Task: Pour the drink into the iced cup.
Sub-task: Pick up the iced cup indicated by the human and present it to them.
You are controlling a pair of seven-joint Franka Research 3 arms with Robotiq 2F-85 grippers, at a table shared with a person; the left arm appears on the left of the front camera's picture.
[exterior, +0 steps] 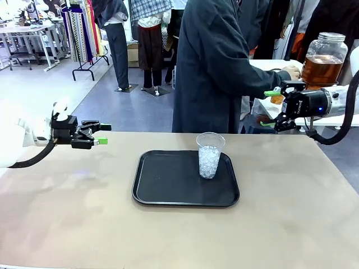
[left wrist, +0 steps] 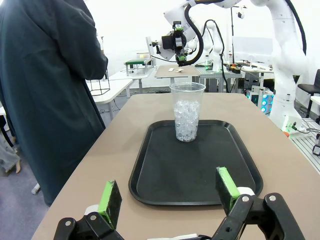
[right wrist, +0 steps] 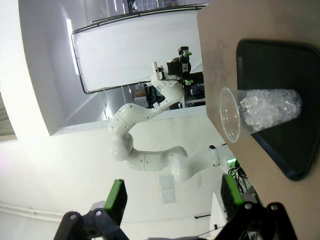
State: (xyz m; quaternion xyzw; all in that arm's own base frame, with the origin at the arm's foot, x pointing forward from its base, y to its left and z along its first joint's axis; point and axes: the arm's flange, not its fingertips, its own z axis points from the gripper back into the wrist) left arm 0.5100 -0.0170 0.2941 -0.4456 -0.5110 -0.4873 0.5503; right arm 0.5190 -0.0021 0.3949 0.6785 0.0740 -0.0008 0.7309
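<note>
The drink (exterior: 321,70) is in an upright, lidded glass jar (exterior: 325,47), well behind and right of the iced cup (exterior: 209,156), with a person's hand (exterior: 291,72) against it. The right end effector (exterior: 269,107) hangs between cup and jar, fingers spread and empty, so I'd say it's the one for the grab. The left end effector (exterior: 102,134) is also open, far left of the cup. The cup holds only ice.

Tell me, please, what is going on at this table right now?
A person in a dark coat stands at the far side with a hand at the glass jar of amber drink, off to the right. The cup of ice stands upright on the black tray, with no drink in it yet. The left claw and right claw both hang open in the air, holding nothing.
</note>
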